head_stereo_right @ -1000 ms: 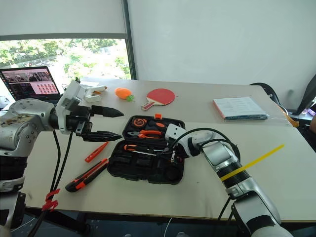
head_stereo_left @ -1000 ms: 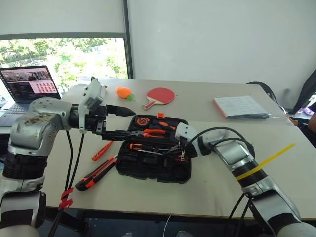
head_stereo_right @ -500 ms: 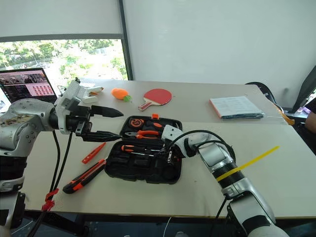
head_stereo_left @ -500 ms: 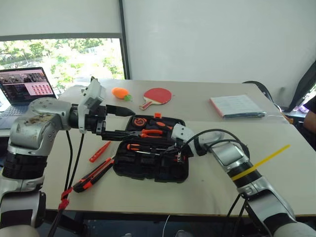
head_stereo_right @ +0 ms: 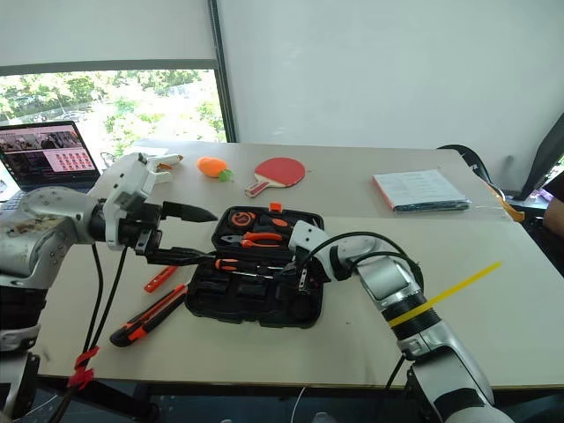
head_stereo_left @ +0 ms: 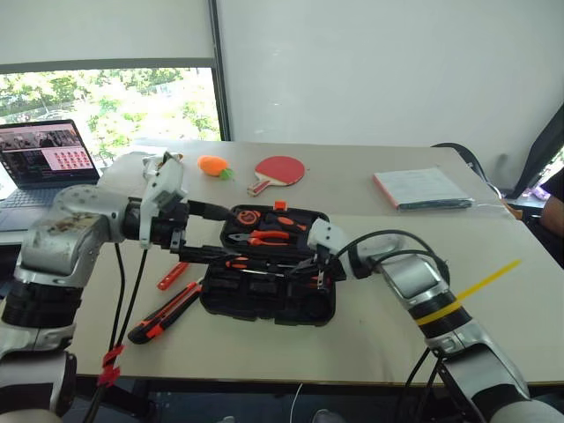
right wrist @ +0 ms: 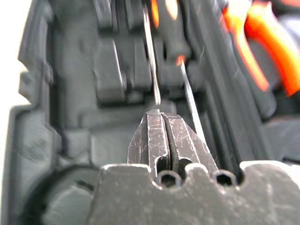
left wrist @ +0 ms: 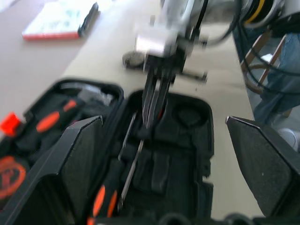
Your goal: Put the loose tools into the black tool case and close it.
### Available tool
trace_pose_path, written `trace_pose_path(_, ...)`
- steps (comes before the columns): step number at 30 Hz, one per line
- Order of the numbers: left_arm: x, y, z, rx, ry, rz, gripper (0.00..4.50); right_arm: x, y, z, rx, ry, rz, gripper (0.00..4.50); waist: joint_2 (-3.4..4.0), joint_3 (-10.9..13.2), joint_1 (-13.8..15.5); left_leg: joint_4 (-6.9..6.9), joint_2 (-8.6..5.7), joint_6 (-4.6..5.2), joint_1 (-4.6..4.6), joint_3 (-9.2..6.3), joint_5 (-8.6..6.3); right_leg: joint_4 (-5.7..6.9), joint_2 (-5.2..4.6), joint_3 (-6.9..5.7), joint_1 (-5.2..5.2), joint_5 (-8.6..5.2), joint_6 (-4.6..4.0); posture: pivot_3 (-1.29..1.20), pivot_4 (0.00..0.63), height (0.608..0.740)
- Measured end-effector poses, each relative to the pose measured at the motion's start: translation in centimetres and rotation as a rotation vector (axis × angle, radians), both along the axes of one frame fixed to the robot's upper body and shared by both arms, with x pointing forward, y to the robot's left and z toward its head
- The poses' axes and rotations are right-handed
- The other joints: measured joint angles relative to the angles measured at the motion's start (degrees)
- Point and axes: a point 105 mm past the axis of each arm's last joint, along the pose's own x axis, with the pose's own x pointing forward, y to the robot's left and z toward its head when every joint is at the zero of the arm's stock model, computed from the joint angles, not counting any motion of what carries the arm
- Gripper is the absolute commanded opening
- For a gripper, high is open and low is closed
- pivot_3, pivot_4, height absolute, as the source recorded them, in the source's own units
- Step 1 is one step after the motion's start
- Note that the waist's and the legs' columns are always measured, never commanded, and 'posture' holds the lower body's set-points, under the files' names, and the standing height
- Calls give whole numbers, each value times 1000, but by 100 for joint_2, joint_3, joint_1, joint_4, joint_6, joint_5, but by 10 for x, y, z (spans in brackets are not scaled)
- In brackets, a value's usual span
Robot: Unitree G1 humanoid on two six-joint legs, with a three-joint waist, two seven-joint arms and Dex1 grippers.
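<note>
The black tool case (head_stereo_left: 264,304) lies open on the table, with two black-and-orange screwdrivers (head_stereo_left: 251,264) in its near half. Pliers (head_stereo_left: 269,236) and a round tape measure (head_stereo_left: 251,216) sit in its far half. My left gripper (head_stereo_left: 218,234) hangs open over the case's left end, empty. My right gripper (head_stereo_left: 315,271) is shut just above the near half, its fingertips (right wrist: 164,136) close to the screwdriver shafts, with nothing seen between them. A small orange screwdriver (head_stereo_left: 172,275) and the utility knife (head_stereo_left: 167,311) lie on the table left of the case.
A laptop (head_stereo_left: 44,163) stands at the far left. An orange toy (head_stereo_left: 216,165), a red paddle (head_stereo_left: 280,169) and a booklet (head_stereo_left: 423,188) lie at the back of the table. A person (head_stereo_left: 555,207) sits at the right edge.
My left gripper has sunk closer to the case, still open. My right gripper has lifted a little over the near half and stays shut.
</note>
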Motion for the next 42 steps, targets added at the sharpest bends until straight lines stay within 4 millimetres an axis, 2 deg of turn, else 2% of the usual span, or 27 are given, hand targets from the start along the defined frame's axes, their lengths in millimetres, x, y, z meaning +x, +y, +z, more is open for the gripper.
trace_pose_path(1, -3, 18, -12, 35, 20, 69, 4500, -11, -8, 28, 83, -35, 15, 22, 2, 1, -4, -6, 3, 1, 0, -12, -1, -2, 0, 0, -3, 0, -1, 0, 150, 736)
trace_pose_path(2, -4, 27, -18, 51, 36, 107, 4500, -15, -14, 40, 107, -59, 16, 22, 3, 2, -3, -7, 4, 2, 0, -17, -2, -2, 0, 0, -3, -1, -1, 0, 150, 736)
trace_pose_path(3, -7, 42, -26, 70, 63, 165, 4500, -22, -23, 55, 133, -89, 9, 294, 3, 2, 0, -9, 6, 3, 1, -25, -2, -4, 0, -4, -3, -2, -4, 0, 150, 736)
trace_pose_path(5, -15, 67, -35, 97, 83, 265, 4500, -36, -35, 69, 157, -112, 12, 874, -1, 3, 8, -8, 8, 3, 2, -27, -2, -9, -2, -13, 3, -5, -9, 0, 150, 736)
trace_pose_path(6, -17, 73, -36, 100, 84, 289, 4500, -40, -36, 68, 159, -105, 17, 1160, -2, 4, 9, -9, 9, 3, 4, -26, -2, -12, -3, -14, 5, -5, -9, 0, 150, 736)
trace_pose_path(10, -39, 121, -49, 144, 125, 486, 4500, -63, -37, 52, 143, -17, 83, 2580, 4, 9, -4, -8, 14, 1, 14, -10, -1, -5, -9, -13, 5, -8, -14, 0, 150, 736)
trace_pose_path(12, -50, 142, -59, 172, 150, 579, 4500, -68, -38, 53, 133, -24, 94, 3271, 5, 9, -8, -8, 15, 1, 17, -8, -1, -2, -7, -16, 4, -10, -18, 0, 150, 736)
trace_pose_path(15, -60, 163, -66, 212, 159, 672, 4500, -76, -35, 55, 144, -29, 129, 4241, 4, 10, 6, -8, 17, 0, 18, 5, -1, -1, -8, -24, 6, -11, -22, 0, 150, 736)
trace_pose_path(16, -62, 168, -67, 225, 151, 694, 4500, -78, -34, 56, 147, -28, 141, 4418, 4, 10, 22, -8, 20, 0, 17, 7, -1, -1, -10, -25, 6, -11, -22, 0, 150, 736)
trace_pose_path(19, -59, 176, -67, 248, 134, 736, 4500, -83, -32, 58, 147, -32, 159, 4418, 3, 10, 69, -7, 21, -2, 16, 10, 0, -6, -14, -28, 9, -11, -22, 0, 150, 736)
trace_pose_path(21, -48, 176, -62, 243, 120, 774, 4500, -85, -33, 61, 147, -31, 170, 4418, 0, 12, 124, -6, 15, -2, 15, 11, 0, -4, -14, -31, 8, -11, -21, 0, 150, 736)
trace_pose_path(23, -30, 164, -53, 241, 130, 775, 4500, -90, -32, 64, 150, -34, 184, 4418, -6, 15, 181, -4, 12, -3, 12, 9, 1, -4, -12, -38, 10, -10, -21, 0, 150, 736)
trace_pose_path(25, -22, 153, -46, 246, 146, 762, 4500, -95, -30, 67, 152, -40, 204, 4418, -9, 15, 167, -5, 13, -4, 12, 11, 1, -5, -11, -37, 11, -10, -21, 0, 150, 736)
trace_pose_path(28, -8, 132, -40, 241, 200, 735, 4500, -98, -30, 68, 152, -37, 203, 4418, -9, 16, 164, -7, 11, -3, 6, 9, 1, -5, -5, -36, 7, -11, -20, 0, 150, 736)
trace_pose_path(31, 20, 99, -34, 249, 274, 728, 4500, -102, -28, 68, 167, -46, 196, 4418, -12, 18, 199, -2, 8, -3, 0, 0, 2, -3, 3, -39, 8, -11, -19, 0, 150, 736)
trace_pose_path(36, 51, 81, -46, 309, 392, 808, 4500, -109, -24, 61, 181, -38, 187, 4418, -18, 21, 127, -3, 5, -3, 0, -2, 1, -2, 3, -33, 7, -13, -17, 0, 150, 736)
trace_pose_path(42, 78, 74, -61, 415, 449, 853, 4500, -112, -18, 61, 214, -61, 159, 4418, -19, 22, 109, -1, 3, -2, -12, -9, 2, -1, 4, -34, 0, -13, -18, 0, 150, 736)
